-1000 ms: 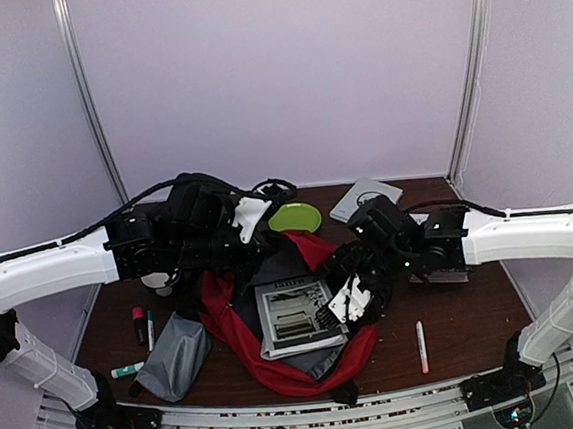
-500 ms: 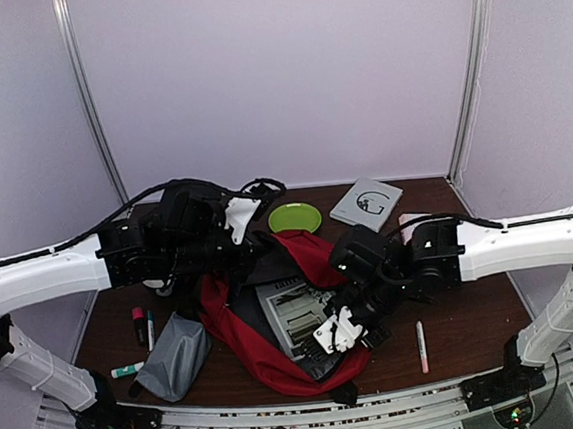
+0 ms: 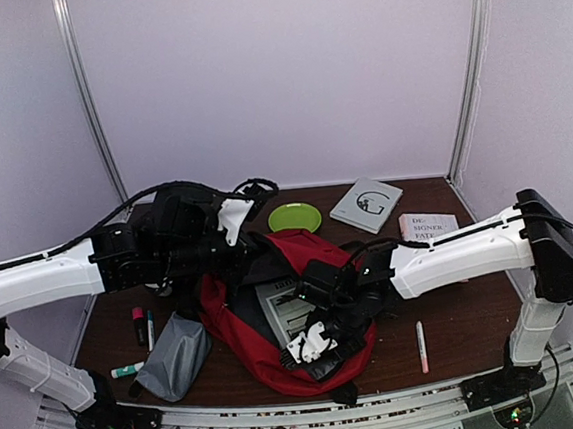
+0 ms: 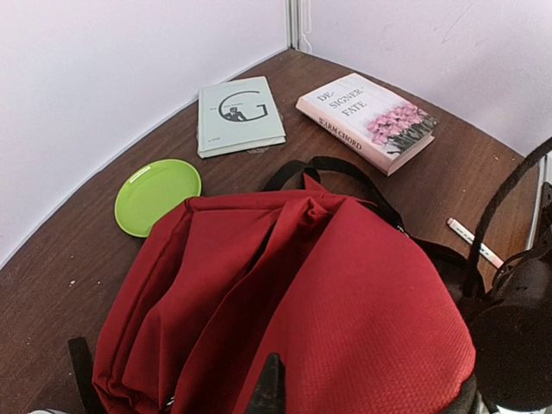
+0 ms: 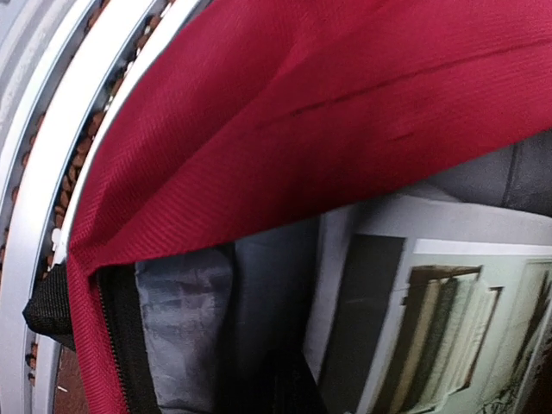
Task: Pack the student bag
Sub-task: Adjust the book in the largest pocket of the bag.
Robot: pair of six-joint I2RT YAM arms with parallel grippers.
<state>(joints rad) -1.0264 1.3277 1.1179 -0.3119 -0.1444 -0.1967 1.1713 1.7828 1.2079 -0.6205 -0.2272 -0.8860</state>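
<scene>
The red student bag lies open in the middle of the table, and its red fabric fills the lower half of the left wrist view. My left gripper is shut on the bag's upper flap and holds it raised; one dark fingertip shows against the fabric. A photo-covered book lies inside the bag, on the grey lining next to the book. My right gripper is shut at the bag's near rim, inside the mouth. Whether it pinches anything is hidden.
Behind the bag lie a green plate, a grey-green book and a pink flowered book. A pen lies to the bag's right. On the left sit a grey pouch and markers.
My right gripper moved toward the near left, down into the bag's mouth, and went from open to shut. The raised red flap now covers more of the photo book. My left gripper stayed shut.
</scene>
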